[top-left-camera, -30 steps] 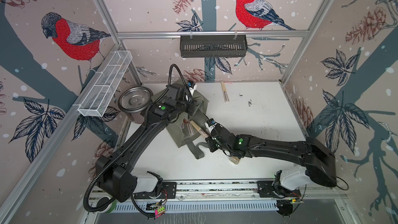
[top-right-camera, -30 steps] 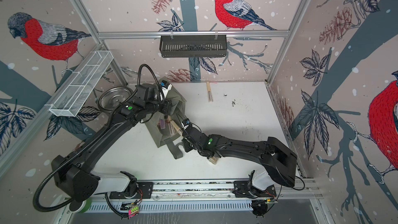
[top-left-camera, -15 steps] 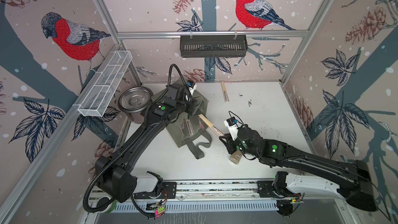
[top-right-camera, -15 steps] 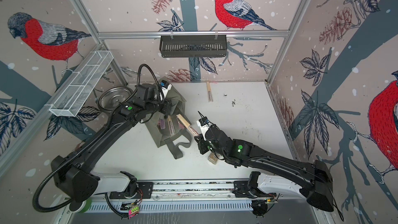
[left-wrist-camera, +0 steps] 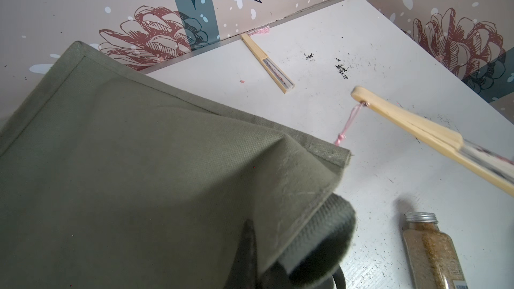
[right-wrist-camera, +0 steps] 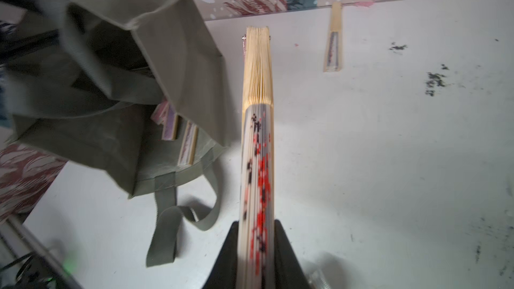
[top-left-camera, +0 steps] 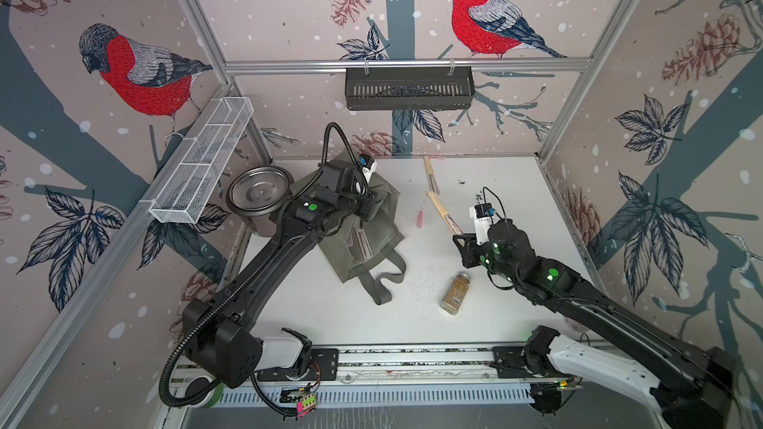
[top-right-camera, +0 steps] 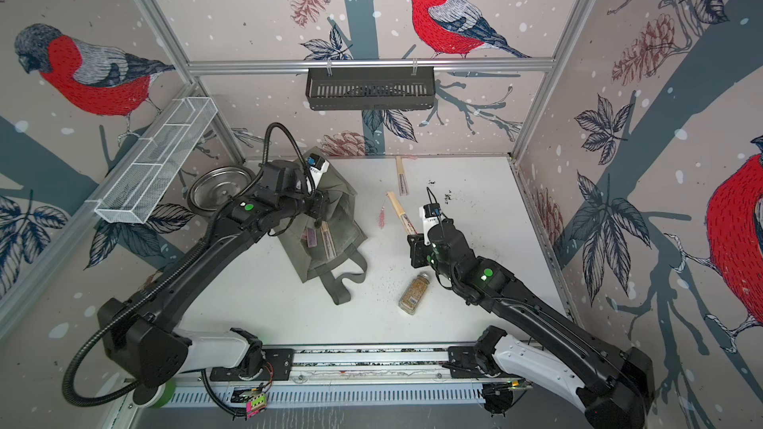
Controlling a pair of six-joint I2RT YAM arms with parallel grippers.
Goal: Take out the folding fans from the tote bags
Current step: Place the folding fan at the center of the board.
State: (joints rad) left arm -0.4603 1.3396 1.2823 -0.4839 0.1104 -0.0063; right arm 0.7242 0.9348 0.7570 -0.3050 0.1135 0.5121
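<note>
- The right end effector [right-wrist-camera: 257, 222] is gripping a closed bamboo folding fan [right-wrist-camera: 258, 134] at 3 o'clock from the olive-grey fabric tote bag [top-left-camera: 386, 220].
- The left end effector [left-wrist-camera: 281, 246], clamped tight, is pinching the bag's rim.

- No word or number is showing clearly enough to read in any view;
- the spice jar [left-wrist-camera: 434, 254] is carrying a barcode label [left-wrist-camera: 460, 284] at its base, cut off by the frame edge, its digits illegible;
- the white camera module [top-right-camera: 429, 222] on the right wrist is bearing small dark print, too tiny to read.
</note>
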